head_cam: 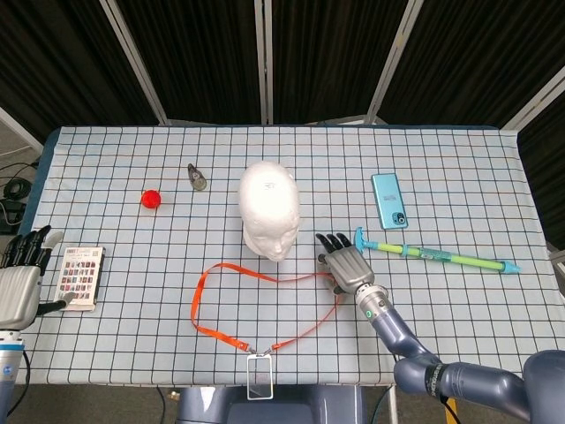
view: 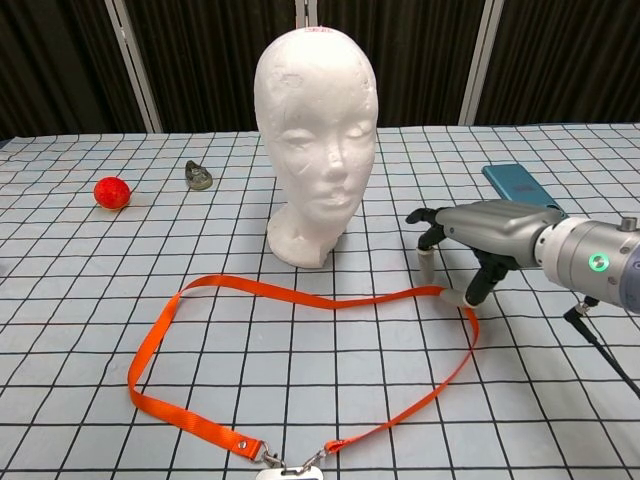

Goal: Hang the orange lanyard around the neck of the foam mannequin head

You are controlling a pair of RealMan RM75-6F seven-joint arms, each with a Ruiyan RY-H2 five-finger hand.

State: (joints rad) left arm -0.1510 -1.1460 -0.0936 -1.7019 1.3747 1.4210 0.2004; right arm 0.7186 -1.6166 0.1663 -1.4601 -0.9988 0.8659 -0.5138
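Our right hand (view: 478, 243) hovers over the far right bend of the orange lanyard (view: 300, 360), fingers spread and pointed down, holding nothing; one fingertip looks to be at the strap, though we can't tell if it's actually touching. The lanyard lies flat in a loop on the table (head_cam: 459, 159) in front of the foam mannequin head (view: 316, 140), badge clip end hanging at the near edge. Our left hand (head_cam: 19, 283) sits at the far left table edge beside a card (head_cam: 79, 276), fingers loosely apart, empty.

Risks as we see them:
- The strap is thin and flat on the cloth, so the fingers may slide over it or pinch cloth instead.
- Grabbing one side only means the loop collapses and won't clear the crown of the head.
- The head is light foam and likely tips or skids if the strap drags on it.
- The badge end could snag on the table edge during the lift.
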